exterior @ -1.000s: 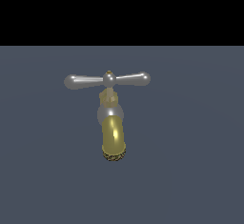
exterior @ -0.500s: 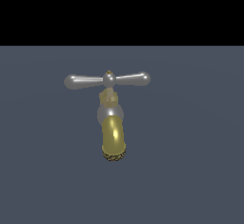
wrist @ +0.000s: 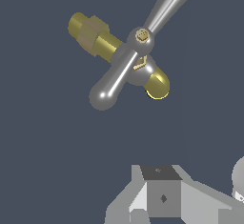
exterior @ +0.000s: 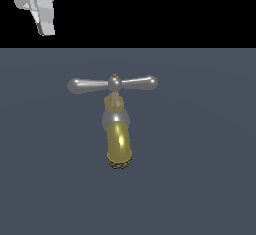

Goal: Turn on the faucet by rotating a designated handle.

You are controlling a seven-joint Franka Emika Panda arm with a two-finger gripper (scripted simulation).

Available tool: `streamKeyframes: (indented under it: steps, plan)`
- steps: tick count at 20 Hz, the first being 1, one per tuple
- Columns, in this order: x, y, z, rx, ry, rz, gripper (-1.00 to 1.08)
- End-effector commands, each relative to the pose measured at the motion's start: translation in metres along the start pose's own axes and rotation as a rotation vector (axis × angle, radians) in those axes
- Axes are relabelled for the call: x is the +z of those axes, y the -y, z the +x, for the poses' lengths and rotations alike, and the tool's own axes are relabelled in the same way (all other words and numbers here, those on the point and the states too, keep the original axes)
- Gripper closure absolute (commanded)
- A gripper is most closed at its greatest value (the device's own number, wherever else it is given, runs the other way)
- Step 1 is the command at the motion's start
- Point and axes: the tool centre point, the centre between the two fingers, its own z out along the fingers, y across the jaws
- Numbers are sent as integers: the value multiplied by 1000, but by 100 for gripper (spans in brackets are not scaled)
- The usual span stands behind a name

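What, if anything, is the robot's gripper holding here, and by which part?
Nothing. The gripper hangs in the exterior view's upper left corner, well apart from the faucet and its handle, which is untouched.

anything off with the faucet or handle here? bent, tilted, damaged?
Nothing stands out. The handle sits level across the faucet, both arms intact, spout unbroken. The gripper is up at the exterior view's left, touching nothing.

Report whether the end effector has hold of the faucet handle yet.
Not holding it. The end effector hangs in the exterior view's upper left corner, apart from the handle, whose silver crossbar is bare. Open or shut: cannot tell.
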Motion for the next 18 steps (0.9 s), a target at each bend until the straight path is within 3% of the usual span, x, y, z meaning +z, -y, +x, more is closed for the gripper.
streamKeyframes:
  steps: [1,18]
  plan:
    - [11,11,4,52,0,1,108]
    - [77,67,43,368,-4,-3,108]
